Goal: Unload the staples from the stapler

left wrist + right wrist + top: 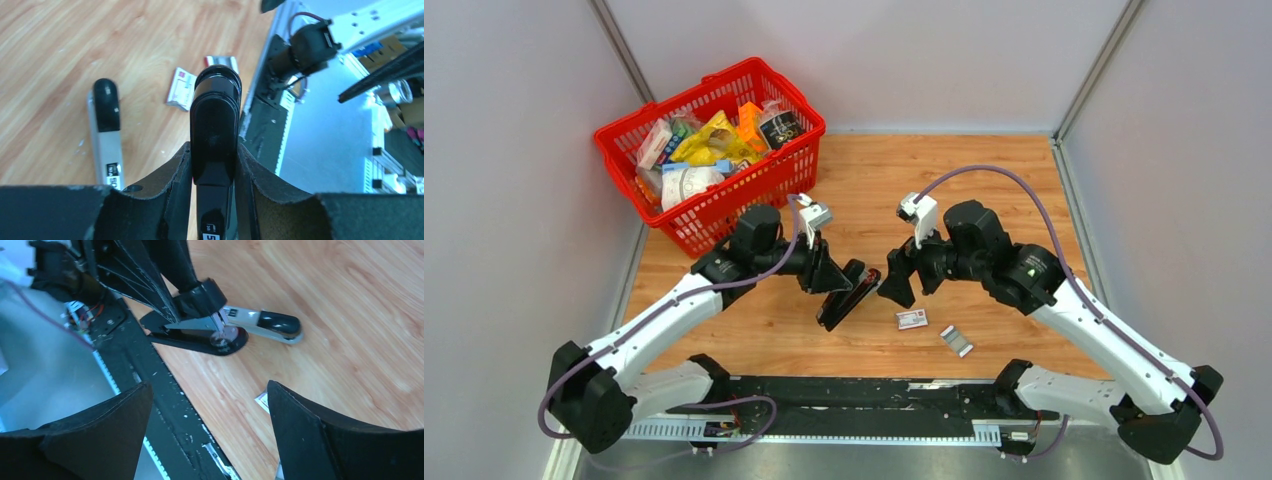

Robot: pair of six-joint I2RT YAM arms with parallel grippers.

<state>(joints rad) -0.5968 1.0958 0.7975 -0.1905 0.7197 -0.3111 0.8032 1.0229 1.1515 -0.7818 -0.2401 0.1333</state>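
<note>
My left gripper [829,272] is shut on the stapler [849,295] and holds it tilted above the table. In the left wrist view its fingers [175,175] clamp the black arm [215,115], and the silver-grey magazine with a black tip [106,135] hangs swung apart to the left. The right wrist view shows the stapler [260,322] opened out beneath the left fingers. My right gripper [894,280] is open and empty just right of the stapler [210,410]. A small silvery-grey strip, perhaps staples [956,340], lies on the table; it also shows in the left wrist view [222,61].
A small white-and-red box [912,319] lies on the wood right of the stapler, also in the left wrist view [181,89]. A red basket [744,190] full of packets stands at the back left. A black rail [854,390] runs along the near edge.
</note>
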